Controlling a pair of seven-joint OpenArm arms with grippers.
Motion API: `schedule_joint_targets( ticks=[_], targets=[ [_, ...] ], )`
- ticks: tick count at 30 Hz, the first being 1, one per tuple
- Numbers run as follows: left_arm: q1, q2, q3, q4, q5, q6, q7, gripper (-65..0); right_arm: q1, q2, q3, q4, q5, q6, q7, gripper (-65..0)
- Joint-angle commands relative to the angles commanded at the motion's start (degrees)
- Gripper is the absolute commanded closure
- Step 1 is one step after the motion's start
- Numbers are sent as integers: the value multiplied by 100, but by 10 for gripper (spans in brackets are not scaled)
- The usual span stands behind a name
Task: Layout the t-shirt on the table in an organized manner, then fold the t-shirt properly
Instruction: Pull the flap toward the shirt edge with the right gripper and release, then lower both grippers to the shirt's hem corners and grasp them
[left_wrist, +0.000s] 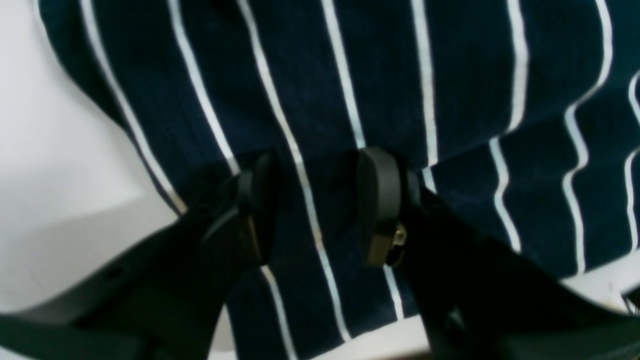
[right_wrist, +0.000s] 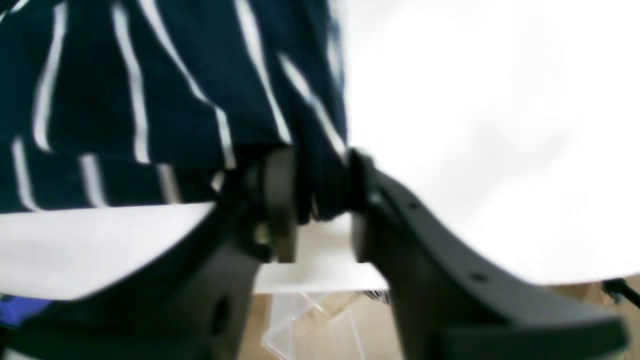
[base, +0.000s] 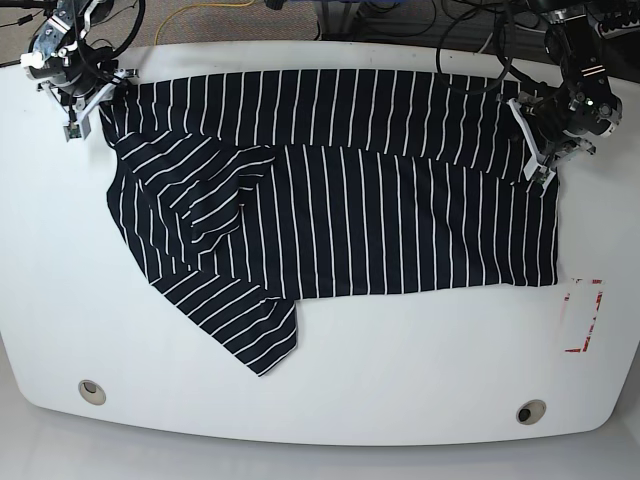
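Basically, base view: one t-shirt (base: 340, 200), two grippers, two grommet holes (base: 91, 391), one red-and-white tape rectangle (base: 584, 316). White table (base: 400, 390) with rounded corners; cables and dark floor beyond the far edge. Shirt lies spread across the table's far half, dark navy with thin white stripes, top band folded over along the far edge, one sleeve sticking out toward the near-left, wrinkled bunch left of centre. Right gripper (base: 78, 112) sits at the shirt's far-left corner, left gripper (base: 545, 165) at its right edge; tape is just off the shirt's near-right corner.

Left wrist view: left gripper (left_wrist: 320, 200) has jaws apart, one finger (left_wrist: 378, 200) each side of a white stripe, tips down at the cloth over a fold line. Can't tell if any fabric is actually pinched. White table shows left and bottom right.

Right wrist view: blurry. Right gripper (right_wrist: 312, 185) is clamped on a bunched edge of the t-shirt (right_wrist: 165, 95), cloth filling the gap between the fingers. Table edge below, tan floor and a clear plastic piece (right_wrist: 310, 320) under it.
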Motion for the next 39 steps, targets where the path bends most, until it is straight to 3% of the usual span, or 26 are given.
schedule_joint_targets(
  ticks=[11, 14, 16, 18, 19, 20, 25, 33, 39],
  targets=[
    [-18, -114, 0, -53, 62, 0, -9, -244, -18, 607, 0, 44, 0, 0, -18, -119],
    [-18, -114, 0, -44, 44, 0, 0, -244, -26, 730, 0, 158, 0, 0, -88, -152],
    [-18, -114, 0, -44, 44, 0, 0, -244, -26, 774, 0, 290, 0, 0, -237, -214],
    [-18, -114, 9, -44, 44, 0, 0, -244, -26, 800, 0, 501, 9, 0, -466, -330],
    [-18, -114, 9, -44, 44, 0, 0, -244, -26, 800, 0, 545, 9, 0, -510, -350],
    [-18, -114, 9, -44, 44, 0, 9, -244, -26, 800, 0, 730, 9, 0, -615, -423],
    [-18, -97, 9, -35, 26, 0, 9, -244, -26, 747, -35, 1204, 62, 0, -835, -582],
    [-26, -70, 9, 651, -35, 0, 176, -244, 466, 589, -193, 1336, 62, 0, -932, -596],
    [-193, -35, -26, 1292, -774, 0, 730, -247, 1196, 334, -211, 1292, 9, 0, -932, -596]
  ],
)
